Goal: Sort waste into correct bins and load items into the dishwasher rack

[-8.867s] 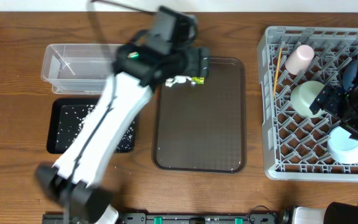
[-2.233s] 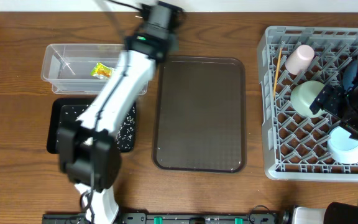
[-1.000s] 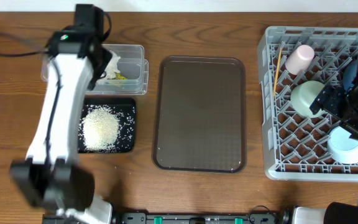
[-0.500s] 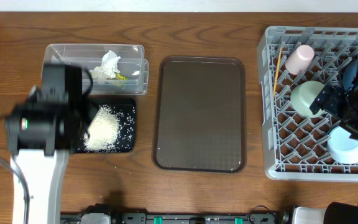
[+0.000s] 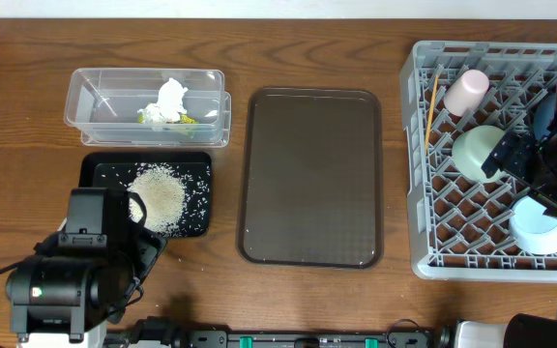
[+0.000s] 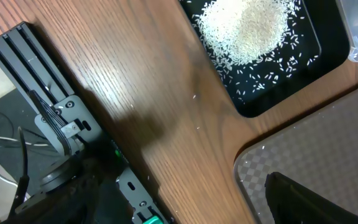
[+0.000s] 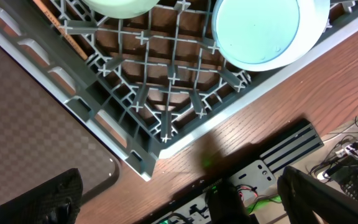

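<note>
Left gripper (image 6: 185, 190), jaws apart and empty, has drawn back; tissue (image 5: 170, 97) and wrapper (image 5: 147, 116) lie in the clear container (image 5: 85, 79) beyond it, so the waste looks sorted.

Got a heap of white rice (image 5: 159, 196) in the black tray (image 5: 100, 166), left side of the desk (image 5: 27, 116). Crumpled tissue (image 5: 169, 97) and yellow-green wrapper (image 5: 188, 120) in the clear bin (image 5: 95, 101) just behind. Grey rack (image 5: 416, 164) at the right edge holding a pink cup (image 5: 467, 91), thin orange stick (image 5: 433, 95), two mint bowls (image 5: 476, 151) (image 5: 540, 224).
</note>
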You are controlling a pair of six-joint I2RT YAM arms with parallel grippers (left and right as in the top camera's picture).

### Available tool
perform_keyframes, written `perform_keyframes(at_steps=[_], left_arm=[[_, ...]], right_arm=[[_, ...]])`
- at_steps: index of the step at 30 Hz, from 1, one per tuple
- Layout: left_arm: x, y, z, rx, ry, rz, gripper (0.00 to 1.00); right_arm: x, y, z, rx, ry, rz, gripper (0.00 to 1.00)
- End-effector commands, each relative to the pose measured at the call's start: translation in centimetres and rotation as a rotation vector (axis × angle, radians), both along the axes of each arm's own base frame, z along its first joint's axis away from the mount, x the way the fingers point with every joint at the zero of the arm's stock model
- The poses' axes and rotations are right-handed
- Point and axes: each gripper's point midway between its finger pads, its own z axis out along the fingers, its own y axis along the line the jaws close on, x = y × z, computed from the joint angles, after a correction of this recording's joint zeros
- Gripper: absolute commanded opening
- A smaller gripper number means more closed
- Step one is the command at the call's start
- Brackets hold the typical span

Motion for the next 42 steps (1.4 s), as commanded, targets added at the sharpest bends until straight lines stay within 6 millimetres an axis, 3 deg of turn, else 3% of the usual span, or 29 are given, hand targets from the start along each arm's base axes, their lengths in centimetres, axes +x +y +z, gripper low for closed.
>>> perform_keyframes(at_steps=[1,4,5,9,13,18,22,31,36,42], left_arm=[[-0.1,-0.1,-0.2,-0.003,0.01,-0.004,0.88],[-0.1,0.0,-0.2,-0.002,0.012,-0.004,0.88],[-0.1,0.1,-0.2,0.003,0.012,-0.003,0.98],[-0.2,0.3,-0.2,0.021,0.02,-0.003,0.98],[-2.1,-0.3,-0.6,-0.017,0.088,-0.011,0.98],[-2.3,-0.6,-0.9,-0.038,0.012,-0.015,0.98],[-0.6,-0.4,-1.9,-0.002,-0.145,-0.078,0.98],[3.9,-2.2,-3.2,0.053,-0.508,-0.323,0.98],[4.7,-2.3,-2.9,0.093,-0.608,-0.373,0.98],[4.7,-2.3,-4.8,0.115,-0.577,-0.416,0.98]], right_arm=[[-0.1,-0.2,0.3,-0.002,-0.014,-0.025,0.99],[-0.1,-0.2,0.3,-0.002,-0.014,-0.025,0.99],[-0.1,-0.2,0.3,-0.002,-0.014,-0.025,0.99],[-0.1,-0.2,0.3,-0.002,-0.014,-0.025,0.99],[-0.1,-0.2,0.3,-0.002,-0.014,-0.025,0.99],[-0.1,-0.2,0.3,-0.002,-0.014,-0.025,0.99],[-0.1,-0.2,0.3,-0.002,-0.014,-0.025,0.99],[-0.1,-0.2,0.3,-0.002,-0.014,-0.025,0.99],[-0.1,-0.2,0.3,-0.002,-0.014,-0.025,0.99],[-0.1,-0.2,0.3,-0.002,-0.014,-0.025,0.99]])
